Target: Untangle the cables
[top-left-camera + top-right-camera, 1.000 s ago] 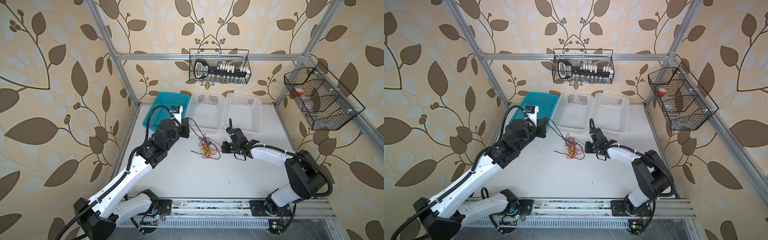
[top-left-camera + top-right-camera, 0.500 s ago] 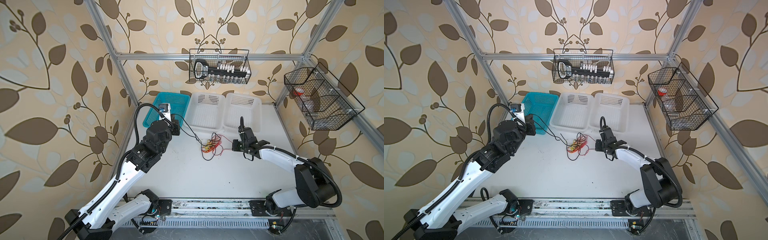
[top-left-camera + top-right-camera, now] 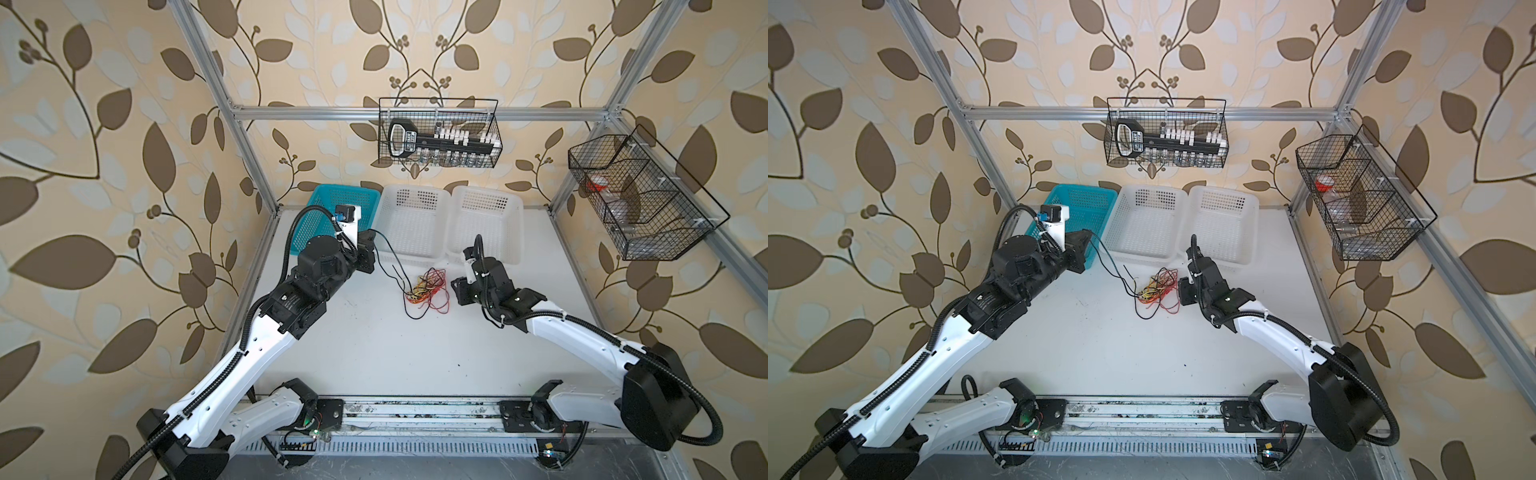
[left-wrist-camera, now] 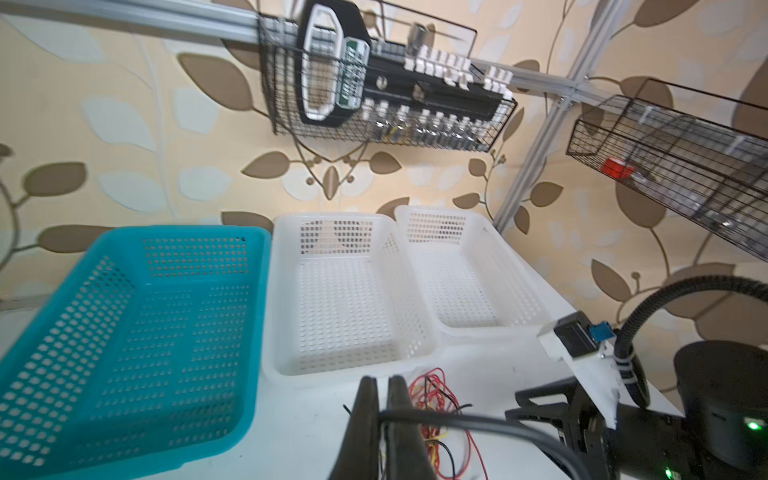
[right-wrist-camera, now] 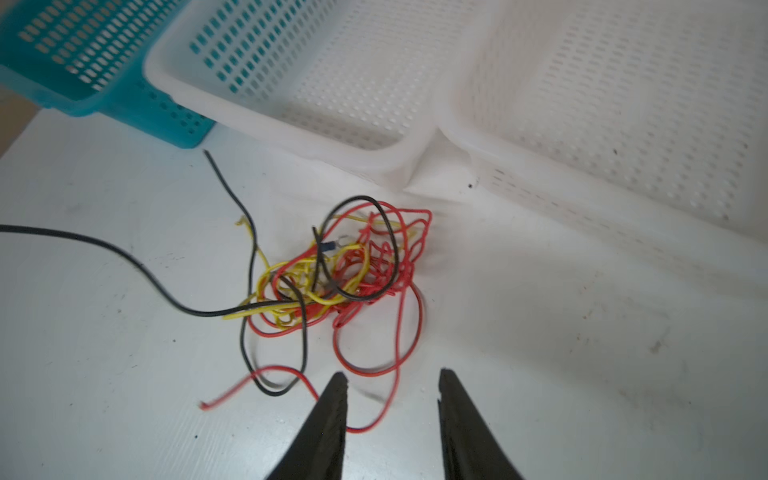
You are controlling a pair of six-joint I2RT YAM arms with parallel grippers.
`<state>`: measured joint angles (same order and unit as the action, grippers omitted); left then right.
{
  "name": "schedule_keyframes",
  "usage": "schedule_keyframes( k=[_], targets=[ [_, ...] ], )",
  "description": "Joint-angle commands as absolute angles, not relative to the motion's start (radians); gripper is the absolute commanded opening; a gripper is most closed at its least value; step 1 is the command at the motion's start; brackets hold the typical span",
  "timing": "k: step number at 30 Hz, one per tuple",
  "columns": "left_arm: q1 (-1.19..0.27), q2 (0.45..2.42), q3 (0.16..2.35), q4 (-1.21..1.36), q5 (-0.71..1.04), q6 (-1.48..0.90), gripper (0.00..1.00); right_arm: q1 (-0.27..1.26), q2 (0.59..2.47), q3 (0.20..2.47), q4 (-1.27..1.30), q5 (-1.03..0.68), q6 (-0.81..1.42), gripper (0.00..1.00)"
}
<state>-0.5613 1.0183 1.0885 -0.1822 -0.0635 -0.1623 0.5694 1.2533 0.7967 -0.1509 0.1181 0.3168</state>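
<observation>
Left of the cables [image 3: 426,289], left hand [image 4: 381,384] clamps a black strand [image 5: 195,313] slanting rightward; right hand [image 5: 392,374] parted.

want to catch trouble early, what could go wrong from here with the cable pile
1. The left pincer is shut on a black cable that runs into the tangle, while the right pincer is open and holds nothing. Pulling further would likely drag or tighten the whole knot.
2. A red strand loops right by the right pincer's tips, so closing now might catch the wrong wire.
</observation>
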Motion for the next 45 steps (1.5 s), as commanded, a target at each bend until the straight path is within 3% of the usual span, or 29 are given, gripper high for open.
schedule_keyframes(
  k=[1, 4, 10, 23, 26, 29, 32, 36, 45],
  targets=[
    [-0.554, 1.038, 1.112, -0.114, 0.085, -0.218, 0.0, 0.6, 1.23, 0.813, -0.035, 0.023, 0.236, 0.5],
    [-0.554, 1.047, 1.121, -0.087, 0.141, -0.239, 0.0, 0.638, 1.26, 0.797, 0.071, -0.062, 0.209, 0.61],
    [-0.554, 1.058, 1.154, -0.087, 0.208, -0.275, 0.0, 0.712, 1.385, 0.807, 0.259, -0.157, 0.21, 0.72],
    [-0.554, 1.051, 1.137, -0.081, 0.25, -0.317, 0.0, 0.765, 1.521, 0.916, 0.423, -0.172, 0.268, 0.74],
    [-0.554, 1.048, 1.128, -0.081, 0.246, -0.317, 0.0, 0.765, 1.528, 0.942, 0.41, -0.166, 0.266, 0.66],
    [-0.555, 1.044, 1.117, -0.082, 0.23, -0.316, 0.0, 0.766, 1.524, 0.966, 0.389, -0.172, 0.257, 0.52],
    [-0.554, 1.033, 1.104, -0.098, 0.185, -0.308, 0.0, 0.765, 1.506, 0.984, 0.354, -0.16, 0.25, 0.22],
    [-0.554, 1.0, 1.065, -0.116, 0.119, -0.297, 0.0, 0.764, 1.462, 1.007, 0.287, -0.126, 0.229, 0.0],
    [-0.554, 0.982, 0.956, -0.156, 0.0, -0.288, 0.0, 0.753, 1.39, 1.194, 0.039, -0.028, 0.172, 0.0]
  ],
)
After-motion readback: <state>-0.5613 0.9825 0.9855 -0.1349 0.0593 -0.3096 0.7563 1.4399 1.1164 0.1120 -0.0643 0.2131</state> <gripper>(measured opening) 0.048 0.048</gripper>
